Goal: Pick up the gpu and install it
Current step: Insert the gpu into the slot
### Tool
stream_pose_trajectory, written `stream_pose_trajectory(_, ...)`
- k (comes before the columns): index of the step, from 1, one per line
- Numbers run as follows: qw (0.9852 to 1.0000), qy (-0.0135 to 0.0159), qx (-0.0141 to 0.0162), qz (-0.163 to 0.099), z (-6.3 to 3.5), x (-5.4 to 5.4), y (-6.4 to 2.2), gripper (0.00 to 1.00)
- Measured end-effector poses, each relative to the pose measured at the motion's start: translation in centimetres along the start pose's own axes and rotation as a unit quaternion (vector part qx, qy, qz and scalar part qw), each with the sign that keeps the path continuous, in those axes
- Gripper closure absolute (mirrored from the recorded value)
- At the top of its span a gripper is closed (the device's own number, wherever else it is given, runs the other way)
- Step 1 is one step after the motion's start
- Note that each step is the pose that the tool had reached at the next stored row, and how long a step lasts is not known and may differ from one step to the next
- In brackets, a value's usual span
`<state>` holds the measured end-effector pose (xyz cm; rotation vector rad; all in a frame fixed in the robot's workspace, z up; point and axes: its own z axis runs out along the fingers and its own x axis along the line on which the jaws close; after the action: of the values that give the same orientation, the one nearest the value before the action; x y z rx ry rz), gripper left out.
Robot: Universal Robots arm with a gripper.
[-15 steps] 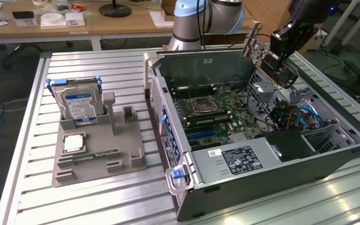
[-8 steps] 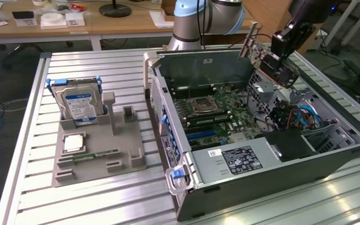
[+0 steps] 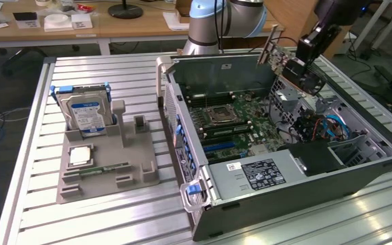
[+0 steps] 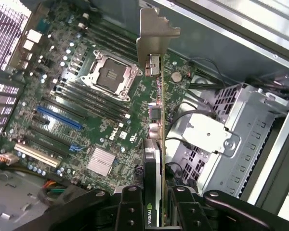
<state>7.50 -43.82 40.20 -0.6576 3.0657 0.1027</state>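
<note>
gpu (image 4: 154,144) in the air, off the tabletop (image 3: 114,219), hanging over the open computer case (image 3: 359,168) above its far side. The card is seen edge-on from the wrist, pale metal bracket (image 4: 156,36) at the end away from the tool (image 4: 156,214). Tool pinching the gpu, a finger (image 4: 130,211) against each face. Below it lies the motherboard (image 3: 240,120), with its bare CPU socket (image 3: 220,115). The case lies on its side toward the tabletop's edge at the exterior view's right. Toward the opposite edge is a grey holder (image 3: 107,173), with a hard drive (image 3: 87,115) upright in it and a memory stick (image 3: 104,169) lying flat.
</note>
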Motion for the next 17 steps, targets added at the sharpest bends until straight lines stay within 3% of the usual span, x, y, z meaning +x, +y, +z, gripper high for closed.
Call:
stream_pose_trajectory(9,0.9989,0.0030,-0.0009,-0.047,0.00,0.00,0.00,0.73)
stream_pose_trajectory(17,0.9960,0.0056,-0.0017,-0.089,0.00,0.00,0.00,0.73)
